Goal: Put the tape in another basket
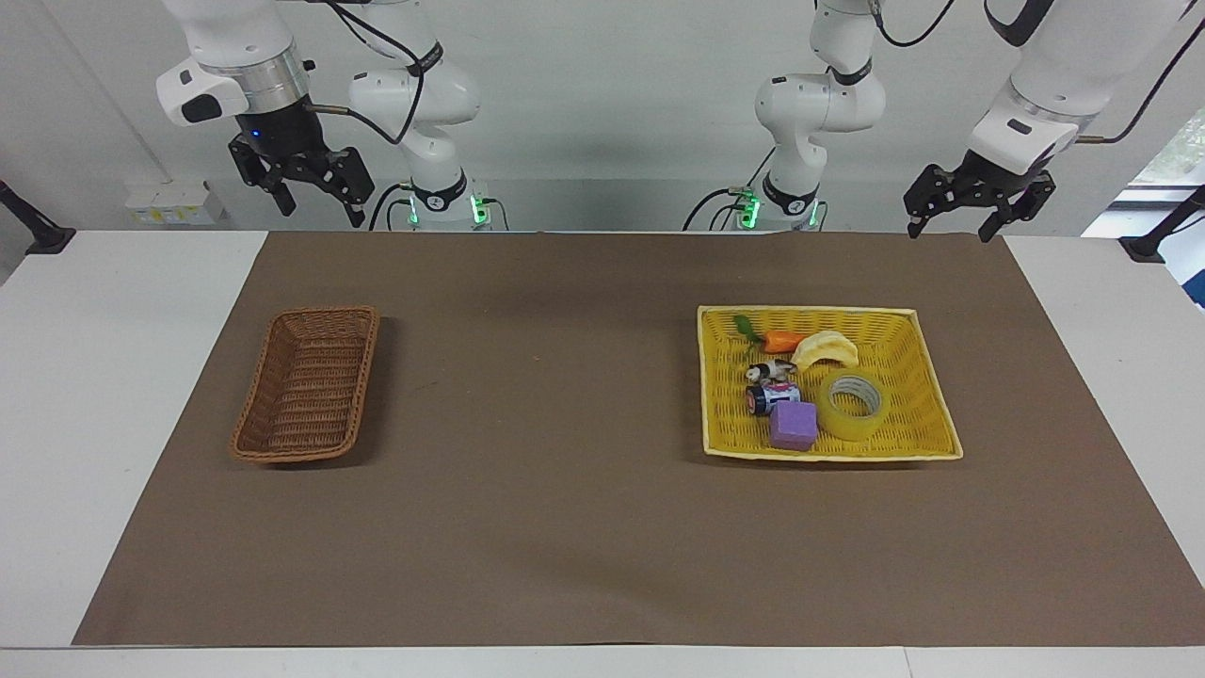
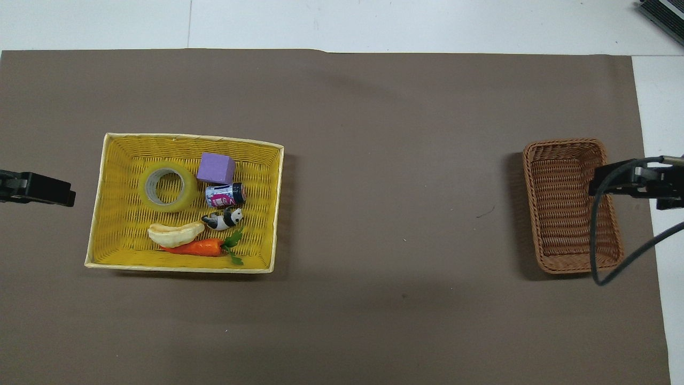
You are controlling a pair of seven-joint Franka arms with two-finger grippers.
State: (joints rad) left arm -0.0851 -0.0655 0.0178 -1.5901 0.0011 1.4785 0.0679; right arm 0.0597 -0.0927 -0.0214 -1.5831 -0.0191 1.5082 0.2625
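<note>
The left hand hangs raised and wide open, holding nothing, over the left side of the brown mat that covers the surface; it waits at the left arm's end. Below it sits the rectangular, bright yellow woven tray, and in that tray lies the wide roll of translucent yellow packing tape with a grey-white core, flat on its side with the hole facing up, so its rim is offered to fingers coming straight down. The tape lies in the part of the tray nearer this hand, with the purple foam cube just beside it, perhaps touching. A small printed can, a panda figure, a pale banana-shaped toy and an orange toy carrot crowd the tray near the tape. The right hand is likewise raised, wide open and empty at the right arm's end. Below it rests the narrow, dark brown woven wicker basket, nothing in it, well apart from the tray. Nothing of the task is done yet; the left hand seems best placed to pick.
</note>
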